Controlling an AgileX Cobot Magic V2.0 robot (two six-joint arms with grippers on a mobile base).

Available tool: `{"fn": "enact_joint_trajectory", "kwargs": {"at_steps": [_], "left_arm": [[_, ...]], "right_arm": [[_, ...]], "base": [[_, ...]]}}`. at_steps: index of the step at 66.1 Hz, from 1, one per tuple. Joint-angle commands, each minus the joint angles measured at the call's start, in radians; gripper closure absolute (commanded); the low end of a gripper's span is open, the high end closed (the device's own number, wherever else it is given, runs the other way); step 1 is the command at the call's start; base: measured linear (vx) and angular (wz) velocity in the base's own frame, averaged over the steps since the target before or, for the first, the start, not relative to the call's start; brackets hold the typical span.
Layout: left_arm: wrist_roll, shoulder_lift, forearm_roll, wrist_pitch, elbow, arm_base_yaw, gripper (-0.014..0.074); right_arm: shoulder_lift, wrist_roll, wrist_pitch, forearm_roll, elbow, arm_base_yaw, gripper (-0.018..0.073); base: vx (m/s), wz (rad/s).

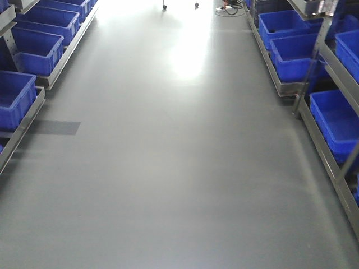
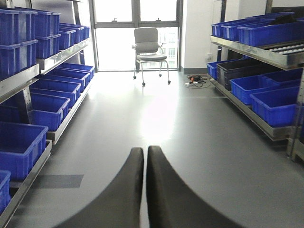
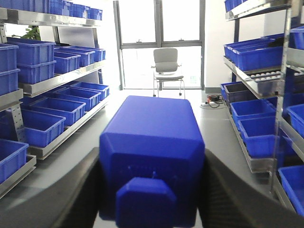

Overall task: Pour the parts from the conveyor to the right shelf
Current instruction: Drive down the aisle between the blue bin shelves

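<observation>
A small bright blue plastic block [image 3: 149, 137] with a square knob on its near face is held clamped between the two dark fingers [image 3: 71, 194] of the right gripper [image 3: 152, 154], one finger pressed against each side of it. The block is carried above the glossy grey floor [image 1: 179, 168] of an aisle. The black fingers [image 2: 164, 190] of the left gripper [image 2: 145, 151] are seen pressed together, with nothing between them.

The aisle is lined on both sides by racks. On the right, the steel-framed shelf [image 1: 320, 140] is loaded with large glossy blue plastic bins [image 1: 336, 115]. One dark bin [image 2: 235, 71] is set among them, and rows of small white rollers [image 2: 290, 47] are shown on an upper level. On the left, a matching steel rack [image 2: 57, 59] is filled with further blue bins.

At the far end of the aisle a pale office chair on castors [image 2: 149, 45] is placed before tall windows [image 2: 137, 9]. A tangle of cable [image 2: 195, 81] is laid on the floor near the foot of the right shelf. A darker rectangular patch [image 1: 56, 128] is marked on the floor beside the left rack.
</observation>
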Motion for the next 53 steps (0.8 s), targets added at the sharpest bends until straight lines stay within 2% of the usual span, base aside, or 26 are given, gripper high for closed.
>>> {"fn": "enact_joint_trajectory", "kwargs": {"at_steps": [1, 53], "left_arm": [[-0.008, -0.011, -0.006, -0.079, -0.019, 0.002, 0.0603], [-0.008, -0.011, -0.006, -0.079, -0.019, 0.002, 0.0603]], "right_arm": [[0.011, -0.006, -0.078, 0.0, -0.027, -0.001, 0.0564], [0.011, -0.006, -0.079, 0.0, -0.027, -0.001, 0.0564]], "base": [[0.76, 0.11], [0.7, 0.07]]}}
